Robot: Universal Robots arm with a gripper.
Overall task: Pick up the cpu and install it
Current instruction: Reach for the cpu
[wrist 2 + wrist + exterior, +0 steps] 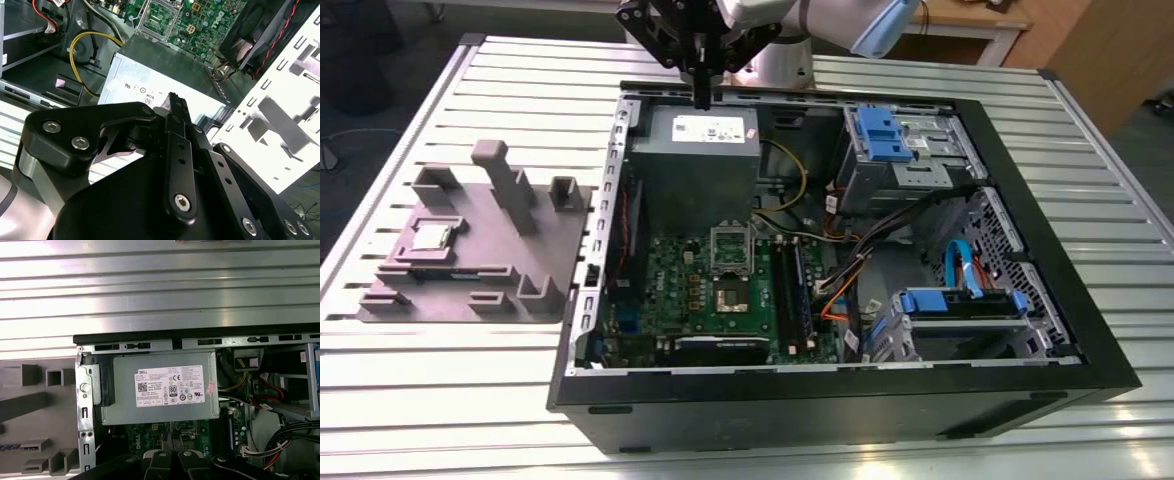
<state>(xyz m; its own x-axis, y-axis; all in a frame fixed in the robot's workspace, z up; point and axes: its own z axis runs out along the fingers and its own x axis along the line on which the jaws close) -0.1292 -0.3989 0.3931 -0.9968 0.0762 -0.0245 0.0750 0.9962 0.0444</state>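
Observation:
The cpu (430,237), a small silver square chip, lies in a recess of the grey fixture block (494,262) on the exterior view's left, outside the computer case (1067,300). My gripper (703,97) hangs high over the case's back edge, above the grey power supply (700,160), far from the cpu. Its black fingers are shut together with nothing between them, as both wrist views show (173,97) (170,439). The open socket (730,292) sits mid-motherboard (781,300), its metal frame (728,245) beside it.
The case lies open on a slatted metal table (480,400). Inside are blue drive brackets (881,135) (961,300), bundled cables (854,280), a yellow cable (80,50) and memory slots (794,275). The fixture block (30,405) carries tall posts (500,180).

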